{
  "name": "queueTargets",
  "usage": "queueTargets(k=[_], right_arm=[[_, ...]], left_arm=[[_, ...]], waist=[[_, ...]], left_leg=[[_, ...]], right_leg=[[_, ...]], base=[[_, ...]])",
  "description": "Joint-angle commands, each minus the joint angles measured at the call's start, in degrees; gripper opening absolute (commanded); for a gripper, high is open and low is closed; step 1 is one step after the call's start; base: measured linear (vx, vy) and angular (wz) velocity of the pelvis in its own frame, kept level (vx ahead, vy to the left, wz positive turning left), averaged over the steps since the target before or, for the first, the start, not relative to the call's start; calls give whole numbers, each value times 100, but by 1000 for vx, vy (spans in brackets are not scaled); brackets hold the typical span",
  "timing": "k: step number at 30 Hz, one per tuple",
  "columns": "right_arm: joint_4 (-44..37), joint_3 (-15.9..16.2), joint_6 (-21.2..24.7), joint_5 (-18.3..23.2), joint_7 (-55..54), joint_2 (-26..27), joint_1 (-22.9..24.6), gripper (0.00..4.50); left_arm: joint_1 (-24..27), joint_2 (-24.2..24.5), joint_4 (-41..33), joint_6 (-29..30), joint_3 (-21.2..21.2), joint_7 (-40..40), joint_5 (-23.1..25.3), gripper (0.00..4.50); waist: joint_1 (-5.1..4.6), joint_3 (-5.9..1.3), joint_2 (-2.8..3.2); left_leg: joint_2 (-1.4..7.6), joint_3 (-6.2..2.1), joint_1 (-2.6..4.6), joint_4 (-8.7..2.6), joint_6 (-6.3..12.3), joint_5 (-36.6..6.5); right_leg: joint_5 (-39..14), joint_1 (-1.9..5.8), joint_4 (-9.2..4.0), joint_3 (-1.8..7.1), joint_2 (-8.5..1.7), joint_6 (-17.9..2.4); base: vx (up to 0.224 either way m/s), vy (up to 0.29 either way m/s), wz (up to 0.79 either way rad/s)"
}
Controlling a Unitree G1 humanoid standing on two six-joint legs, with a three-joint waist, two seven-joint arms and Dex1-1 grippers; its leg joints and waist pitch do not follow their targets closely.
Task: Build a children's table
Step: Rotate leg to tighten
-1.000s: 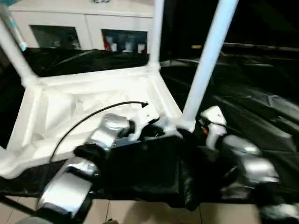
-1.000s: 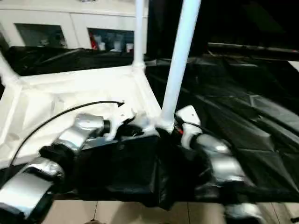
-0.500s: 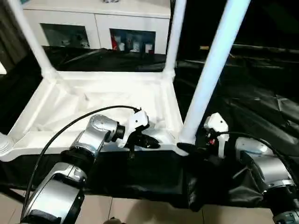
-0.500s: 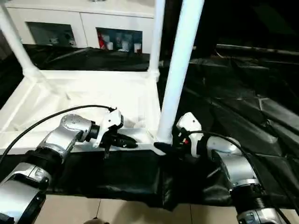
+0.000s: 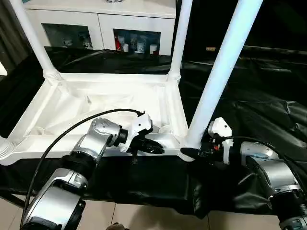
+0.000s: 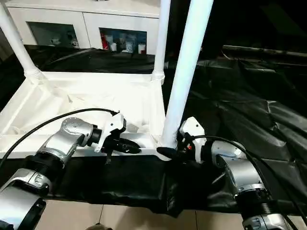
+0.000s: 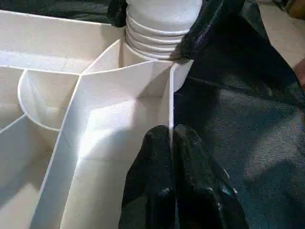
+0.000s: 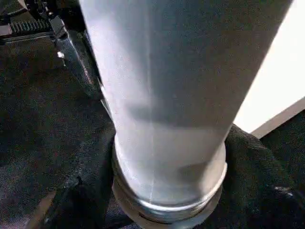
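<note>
Tabletop (image 5: 96,103) lies upside down on the black-draped surface (image 5: 268,96), ribbed underside facing up, white rim all round. Legs stand upright in its corner sockets: near-right leg (image 5: 218,76), far-right leg (image 5: 178,38), far-left leg (image 5: 32,40). At the tabletop's near-left corner, only a ribbed white stub (image 5: 4,147) shows at the frame edge; hard to say how much of a leg rises from it.

Left pincer (image 5: 152,147) sits at the tabletop's near rim, just left of the near-right leg. Its two black fingers (image 7: 157,186) are pressed together, their tips against the thin upright rim wall; from the wrist camera I cannot tell whether the wall is pinched between them or merely touched.

Right pincer (image 6: 169,154) is at the foot of the near-right leg, fingers apart, one dark finger (image 8: 78,57) beside the leg, the flared collar (image 8: 169,191) close in front. Whether they press the leg, I cannot tell.

White glass-door cabinet (image 5: 100,26) stands beyond the tabletop's far edge.
</note>
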Motion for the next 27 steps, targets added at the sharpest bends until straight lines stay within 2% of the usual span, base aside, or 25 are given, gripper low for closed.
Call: queueTargets(k=[1, 2, 3, 4, 5, 6, 7, 8, 9, 10, 11, 12, 13, 14, 15, 16, 19, 20, 22, 27], right_arm=[[145, -94, 69, -40, -336, 71, -52, 276], [145, -94, 69, -40, -336, 71, -52, 274], [457, -250, 91, -175, -1044, 332, -147, 273], [638, -348, 111, -244, -1466, 493, -203, 273], [638, -348, 111, -244, -1466, 493, -203, 272], [877, -528, 158, -248, -2090, 804, -282, 272], [1086, -672, 182, -265, -2726, 1139, -356, 272], [1234, -760, 182, -285, -3198, 1397, -415, 272], [1322, -766, 152, -337, -3502, 1581, -458, 272], [1386, -726, 106, -432, -3785, 1748, -504, 272], [1422, -677, 91, -505, -3986, 1890, -546, 272], [1425, -617, 88, -543, -4087, 2016, -576, 272], [1426, -583, 89, -558, -4133, 2090, -595, 272], [1344, -435, 46, -607, -4082, 2231, -609, 272], [1336, -420, 40, -615, -4070, 2237, -609, 272], [1275, -262, -73, -717, -3928, 2280, -602, 272], [1249, -278, -297, -638, -3704, 2282, -581, 272], [1184, -312, -275, -564, -3562, 2219, -566, 328], [1142, -338, -247, -531, -3498, 2188, -558, 342], [728, -277, -167, -458, -2602, 1470, -436, 385]], left_arm=[[1, -174, -74, -229, 130, 100, -241, 0], [1, -174, -74, -229, 130, 100, -241, 0], [-132, -284, 253, -351, 154, 793, -3, 0], [-212, -352, 445, -426, 176, 1197, 124, 0], [-212, -352, 445, -426, 176, 1197, 124, 0], [-364, -494, 711, -430, 255, 1763, 214, 0], [-535, -656, 958, -363, 340, 2329, 267, 0], [-657, -781, 1116, -293, 384, 2719, 307, 0], [-751, -888, 1231, -239, 415, 3087, 347, 0], [-827, -995, 1322, -181, 438, 3360, 368, 0], [-871, -1091, 1367, -152, 441, 3527, 381, 0], [-905, -1175, 1398, -150, 441, 3670, 397, 0], [-921, -1221, 1412, -154, 438, 3736, 406, 0], [-924, -1315, 1393, -164, 391, 3694, 418, 0], [-923, -1320, 1391, -168, 388, 3689, 418, 0], [-940, -1366, 1445, -265, 365, 3653, 425, 0], [-967, -1347, 1543, -466, 309, 3547, 478, 0], [-959, -1317, 1551, -524, 308, 3467, 477, 0], [-969, -1306, 1594, -572, 318, 3449, 473, 0], [-798, -1053, 1480, -850, 229, 2514, 347, 0]], waist=[[-21, -329, -113], [-30, -324, -113], [-34, -327, -143], [-53, -328, -131], [-71, -321, -111], [-90, -332, -139], [-138, -310, -109], [-160, -317, -115], [-186, -324, -135], [-185, -327, -145], [-186, -324, -128], [-185, -337, -144], [-173, -344, -130], [-173, -342, -137], [-171, -338, -139], [-169, -340, -119], [-165, -337, -104], [-171, -338, -104], [-174, -339, -109], [-156, -328, -117]], left_leg=[[297, -130, 29, -349, 392, -964], [297, -129, 36, -353, 380, -993], [287, -126, 30, -349, 367, -1013], [282, -129, 20, -344, 351, -1000], [268, -146, 41, -361, 222, -1096], [285, -148, 47, -361, 165, -1118], [276, -141, 56, -376, 126, -1206], [281, -160, 69, -386, 81, -1311], [272, -169, 67, -384, 13, -1374], [263, -166, 57, -379, 23, -1342], [266, -164, 80, -379, 29, -1346], [256, -155, 53, -369, 78, -1207], [249, -145, 46, -366, 138, -1093], [251, -145, 41, -366, 176, -1067], [245, -141, 33, -365, 213, -1048], [243, -136, 34, -363, 254, -1036], [251, -141, 43, -368, 279, -1097], [252, -141, 45, -369, 276, -1118], [252, -139, 45, -369, 293, -1125], [256, -142, 33, -368, 383, -1157]], right_leg=[[-1791, 272, -439, 274, -447, -954], [-1818, 264, -449, 273, -444, -953], [-1872, 277, -450, 271, -445, -929], [-1867, 241, -445, 274, -437, -929], [-2038, 242, -465, 261, -446, -910], [-2054, 261, -467, 262, -449, -880], [-2063, 211, -482, 275, -438, -913], [-2160, 220, -490, 265, -448, -902], [-2312, 235, -502, 258, -456, -848], [-2300, 244, -506, 261, -459, -827], [-2259, 219, -522, 273, -457, -819], [-2054, 251, -492, 282, -461, -847], [-1824, 263, -482, 288, -451, -864], [-1729, 266, -466, 287, -446, -886], [-1688, 273, -468, 285, -444, -895], [-1620, 281, -465, 287, -443, -913], [-1684, 281, -478, 282, -445, -903], [-1688, 282, -477, 282, -440, -911], [-1650, 283, -474, 283, -434, -926], [-1699, 310, -482, 279, -443, -915]], base=[[0, 0, 0], [0, 0, 0], [0, 0, 0], [0, 0, 0], [0, 0, 0], [0, 0, 0], [0, 0, 0], [0, 0, 0], [0, 0, 0], [0, 0, 0], [0, 0, 0], [0, 0, 0], [0, 0, 0], [0, 0, 0], [0, 0, 0], [0, 0, 0], [0, 0, 0], [0, 0, 0], [0, 0, 0], [0, 0, 0]])
